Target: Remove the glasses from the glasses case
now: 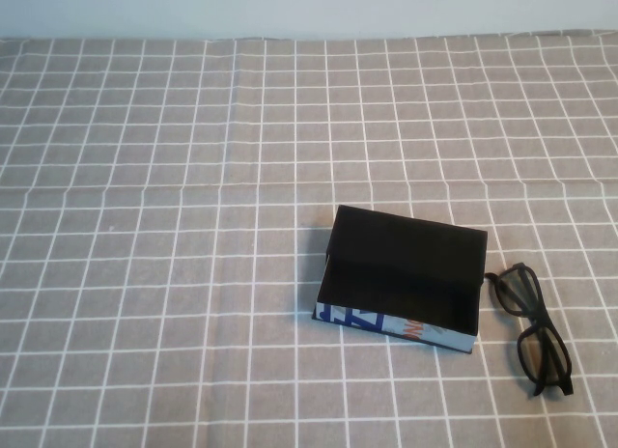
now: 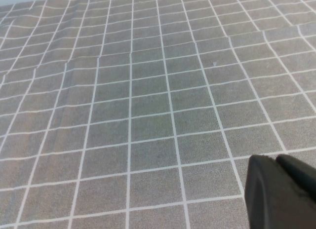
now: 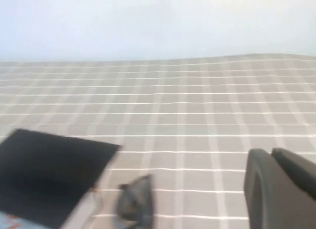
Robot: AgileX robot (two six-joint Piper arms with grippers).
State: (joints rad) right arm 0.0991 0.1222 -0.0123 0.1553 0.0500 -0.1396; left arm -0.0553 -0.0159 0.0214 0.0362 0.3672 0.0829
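The black glasses case (image 1: 406,274) stands open on the checked cloth, flap lid up, its white side with blue and orange print facing me. Its black inside looks empty. The black thick-framed glasses (image 1: 534,327) lie on the cloth just right of the case, apart from it. The right wrist view shows the case (image 3: 49,167) and a blurred part of the glasses (image 3: 136,202) ahead of my right gripper (image 3: 270,154), whose fingers are together. My left gripper (image 2: 274,159) is shut over bare cloth. Neither gripper shows in the high view.
A grey cloth with a white grid (image 1: 193,226) covers the whole table. A pale wall (image 1: 309,9) runs along the far edge.
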